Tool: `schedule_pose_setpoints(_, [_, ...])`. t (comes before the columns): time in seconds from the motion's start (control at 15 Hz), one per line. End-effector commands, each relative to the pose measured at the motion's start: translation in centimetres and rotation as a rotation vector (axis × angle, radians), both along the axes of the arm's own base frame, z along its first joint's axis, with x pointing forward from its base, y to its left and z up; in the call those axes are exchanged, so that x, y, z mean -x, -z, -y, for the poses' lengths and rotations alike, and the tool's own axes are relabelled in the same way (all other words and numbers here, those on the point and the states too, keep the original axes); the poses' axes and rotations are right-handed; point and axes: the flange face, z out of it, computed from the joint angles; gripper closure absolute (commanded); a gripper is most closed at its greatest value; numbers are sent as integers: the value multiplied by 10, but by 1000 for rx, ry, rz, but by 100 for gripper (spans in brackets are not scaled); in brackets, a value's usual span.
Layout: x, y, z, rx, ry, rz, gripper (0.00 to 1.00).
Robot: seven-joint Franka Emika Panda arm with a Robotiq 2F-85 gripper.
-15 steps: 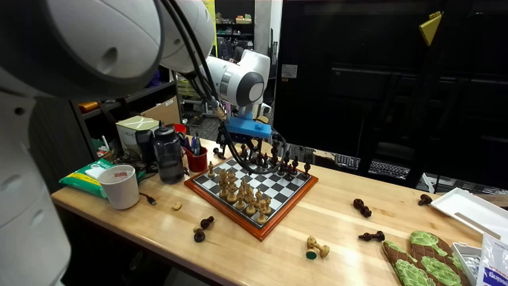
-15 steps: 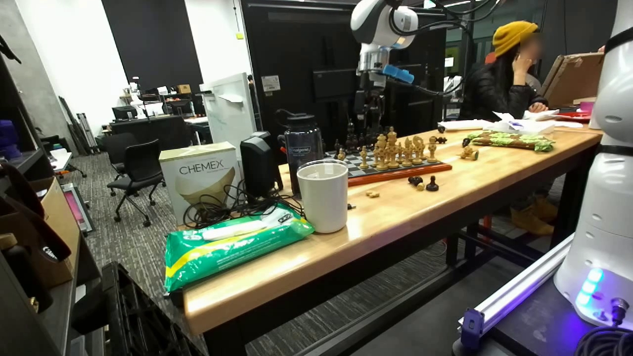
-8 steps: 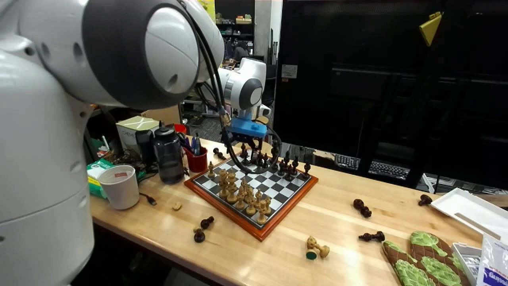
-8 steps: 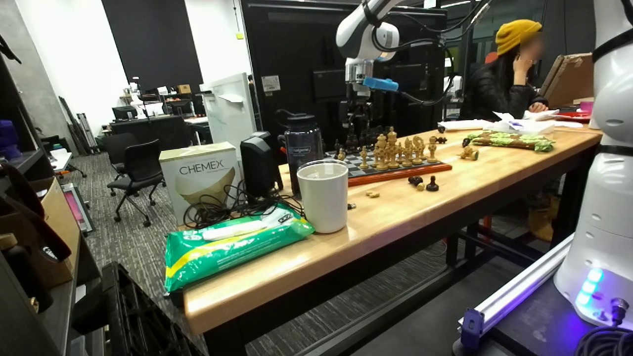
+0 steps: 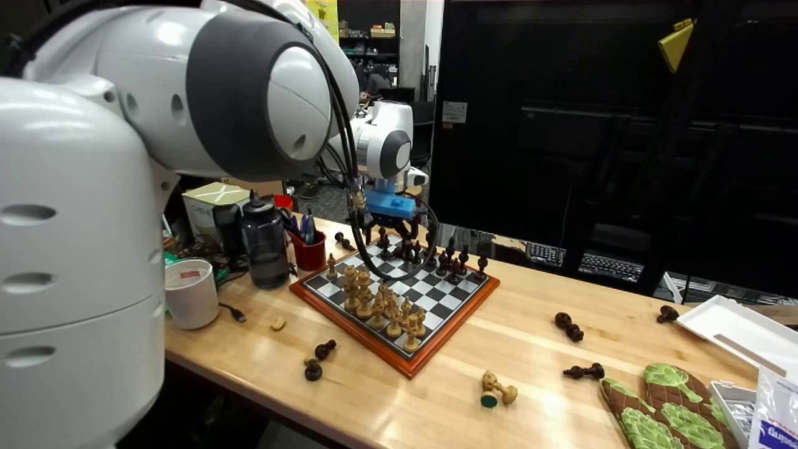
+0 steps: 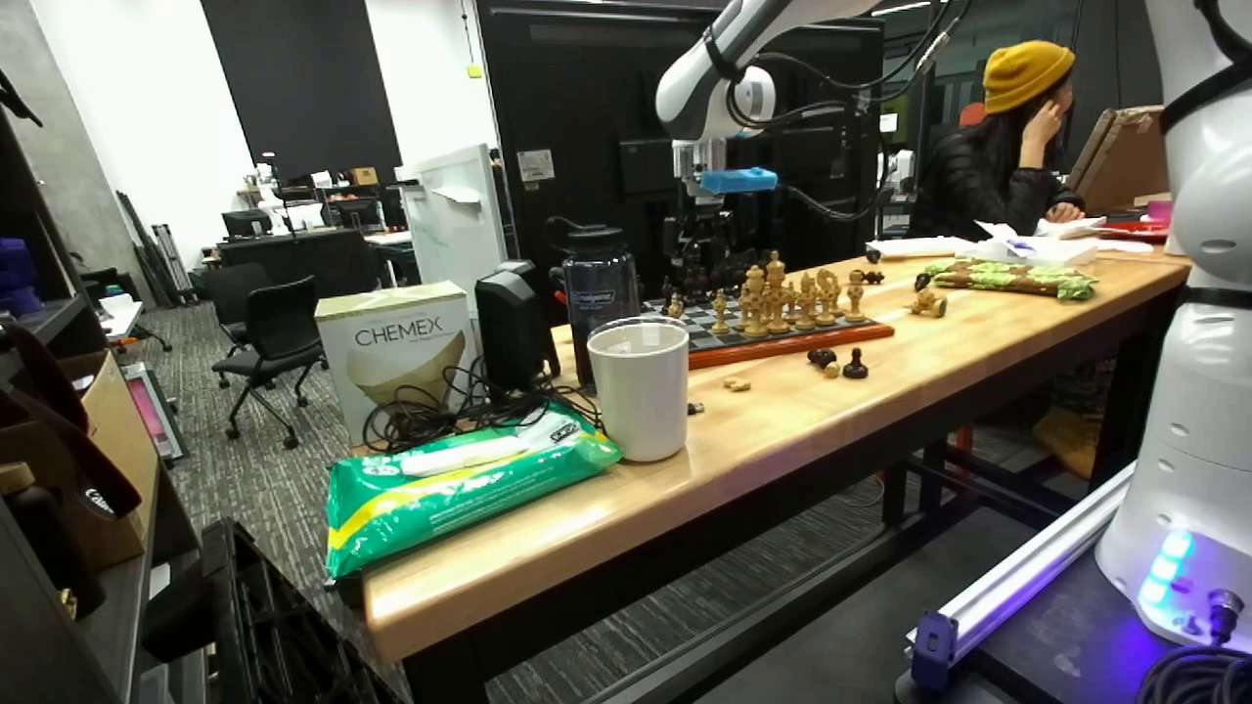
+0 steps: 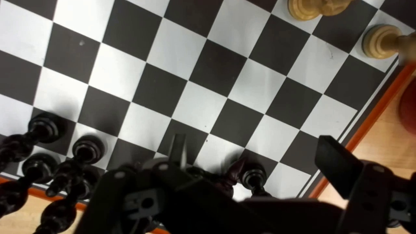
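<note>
while i am hovering over the corner of the chessboard [image 5: 439, 308] that is lying farthest back in an exterior view, my jaws are standing wide apart with nothing clamped. a dark chess piece [image 7: 253, 177] is showing between them in the wrist view, close to that corner; whether i am touching it, i am not able to tell. i am judging it light and stiff, its gloss probably making it a little slippery, its slender top likely fragile. for a hold i am favouring the narrow stem above the wide base, since a neighbouring piece [image 7: 231, 177] is crowding it and a careless squeeze could be toppling both. more dark pieces [image 7: 47, 128] are lining the same board edge, while light pieces [image 5: 363, 305] are standing toward the opposite one.

a red cup [image 5: 310, 255] is holding pens [image 5: 310, 227] on the counter [image 5: 523, 324], just beside the board's edge. near it a dark bottle [image 6: 599, 293] is standing, its contents not showing clearly. a white cup [image 6: 638, 396] is standing close to the counter's front edge; i am not making out its contents. by a leaf-patterned cloth [image 5: 692, 418], a white box [image 5: 722, 399] is holding small items too indistinct for naming.
</note>
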Motion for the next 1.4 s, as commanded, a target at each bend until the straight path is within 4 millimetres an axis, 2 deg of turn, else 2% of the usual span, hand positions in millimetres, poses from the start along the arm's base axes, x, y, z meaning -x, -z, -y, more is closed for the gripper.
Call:
schedule_pose_setpoints(0.0, [0, -1, -1, 0, -2, -1, 0])
schedule_pose_setpoints(0.2, [-2, 1, 0, -2, 15, 7, 0])
schedule_pose_setpoints(0.8, [-16, 32, 2, -11, 142, 40, 0])
schedule_pose_setpoints(1.33, [-22, 41, -3, 21, 252, 53, 0])
